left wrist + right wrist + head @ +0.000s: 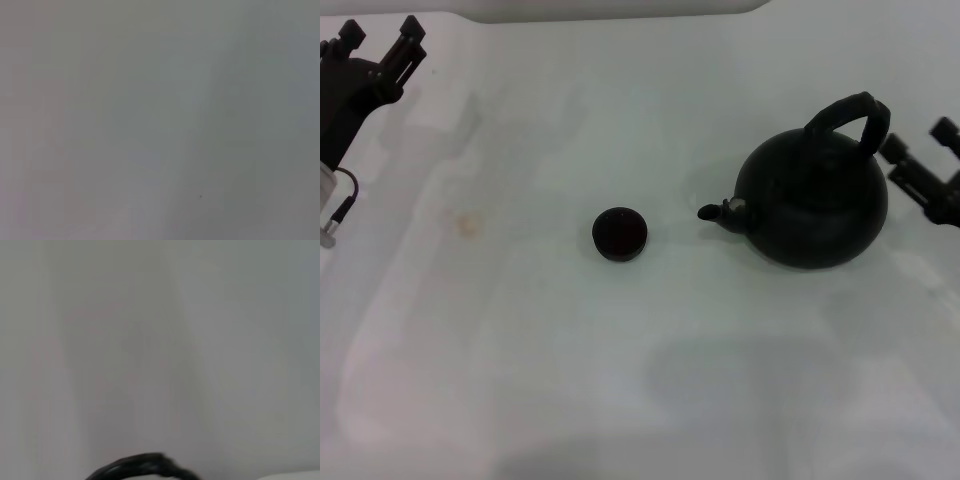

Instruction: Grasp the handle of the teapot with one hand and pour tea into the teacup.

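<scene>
One small teacup [620, 234] is sitting closest to the camera in the head view, near the middle of the white table [520, 380]. It is round and black, with a dark reddish-brown inside. One big black teapot [812, 196] is standing upright to the robot's right of the cup, well apart from it. Its short spout, with a little silvery spot at its base, is pointing toward the cup. One thick black handle [848, 116] is arching over the top of the pot.

Two grippers are showing. One right gripper [918, 158] is hanging just beside the handle, on the far side from the cup, and is not holding it. Its two fingers are standing apart. One left gripper [382, 46] is waiting far off at the back left corner, with its fingers apart too.

On the right wrist view, a curved black piece of the handle [145, 466] is peeking in at the edge. On the left wrist view, only the bare table [160, 120] is showing.
</scene>
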